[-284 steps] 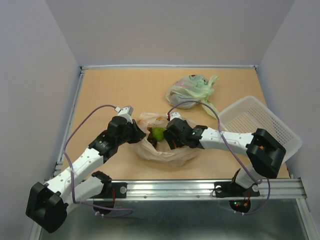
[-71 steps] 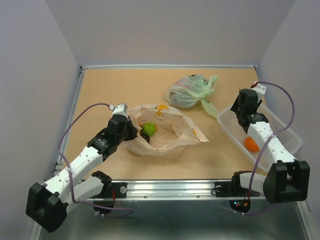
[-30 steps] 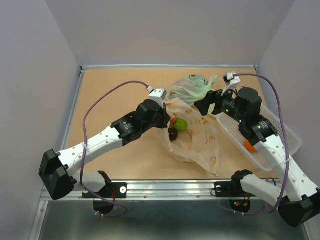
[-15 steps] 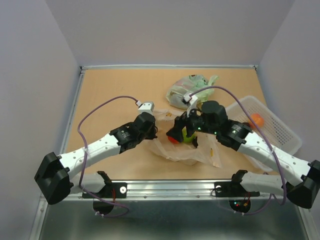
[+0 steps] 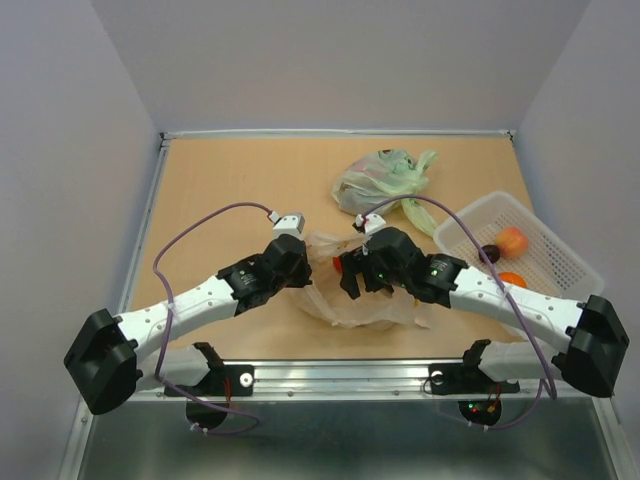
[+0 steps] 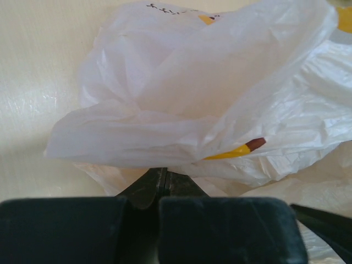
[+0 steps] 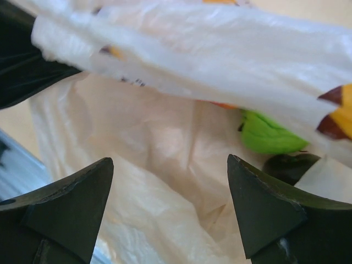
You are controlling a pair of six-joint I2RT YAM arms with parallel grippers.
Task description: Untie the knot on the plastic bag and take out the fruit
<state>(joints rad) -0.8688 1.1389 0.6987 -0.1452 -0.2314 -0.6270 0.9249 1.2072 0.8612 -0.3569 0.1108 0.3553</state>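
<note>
Both arms stretch low over the table (image 5: 220,190), meeting mid-scene. The left gripper (image 6: 163,177) clamps the bag's (image 5: 368,306) left edge. The right gripper (image 7: 169,165) hangs spread-jawed over its mouth, green fruit (image 7: 268,136) inside.

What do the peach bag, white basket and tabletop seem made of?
The plastic bag is thin translucent film, crinkled and slightly glossy. The basket looks like rigid white plastic, perforated all over. The table seems matte tan board, perhaps wood or laminate.
</note>
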